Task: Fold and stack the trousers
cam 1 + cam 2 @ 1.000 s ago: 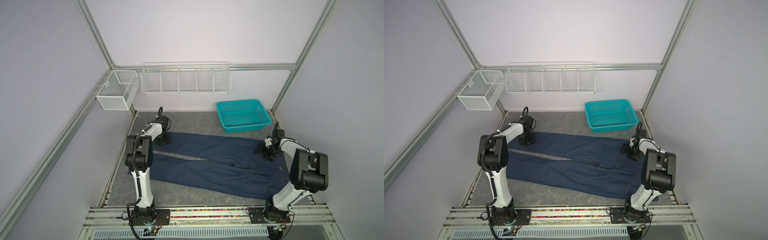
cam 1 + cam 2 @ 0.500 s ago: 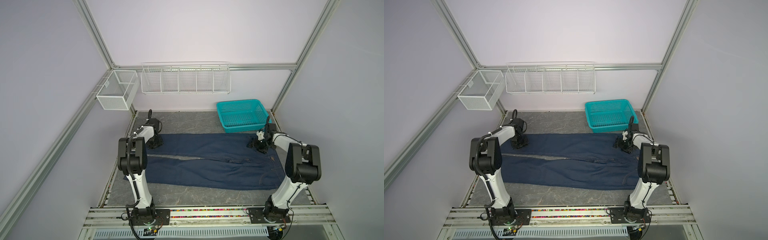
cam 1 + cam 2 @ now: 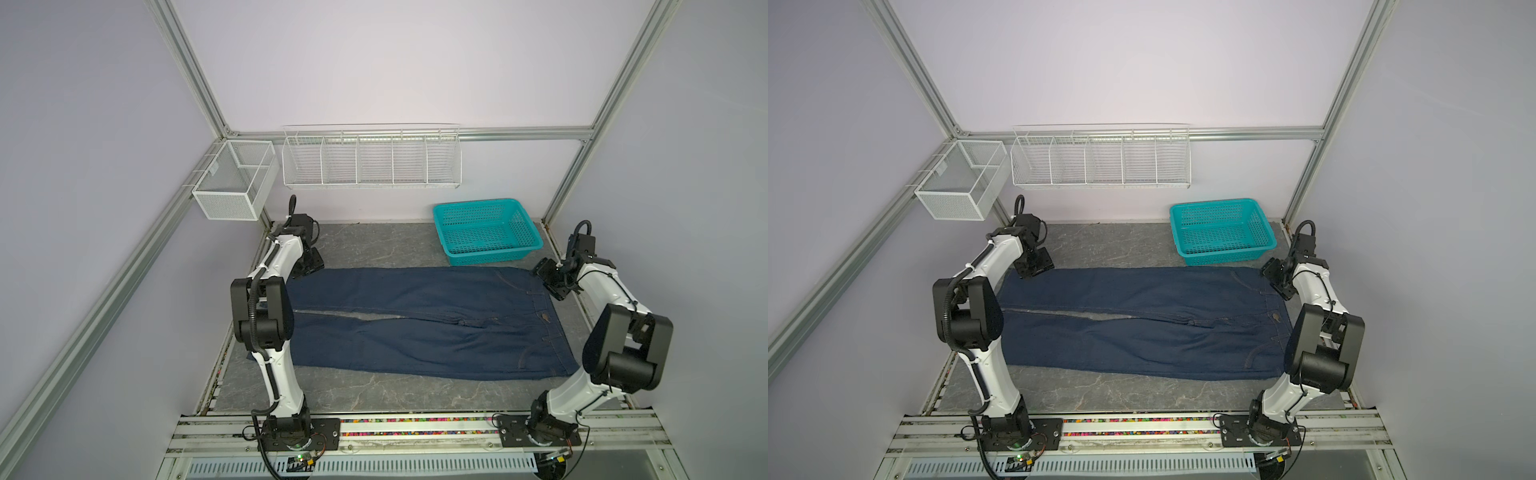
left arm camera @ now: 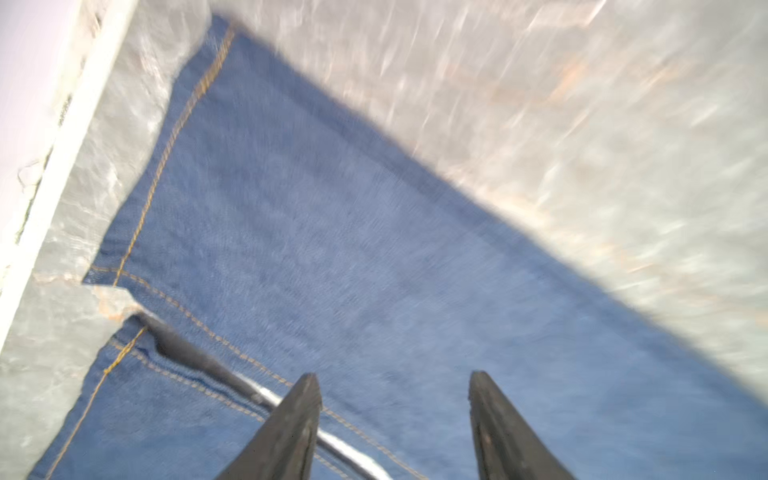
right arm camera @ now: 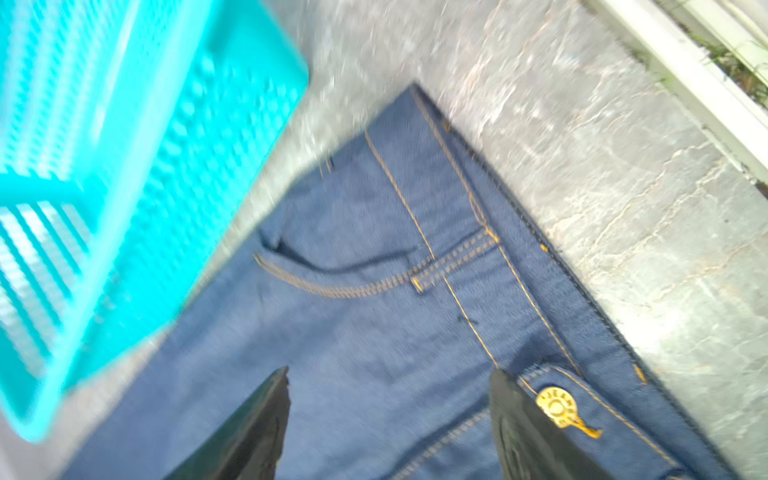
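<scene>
Trousers (image 3: 415, 332) flat; left gripper (image 4: 394, 376), right gripper (image 5: 390, 371) spread, seemingly clear above far corners.

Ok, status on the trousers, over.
Left gripper open, near far hem corner. Right gripper open, over far waistband corner. Trousers flat, unfolded. Teal basket close behind waist, clear of cloth.

Both top views: bright, even, diffuse light; sharp; soft shadows only
Left wrist: motion blur, heaviest on the tabletop (image 4: 582, 124); wall (image 4: 25, 62) washed out
Right wrist: basket (image 5: 104, 166) smeared; glare patch on tabletop; trousers (image 5: 374, 332) stitching fairly crisp
</scene>
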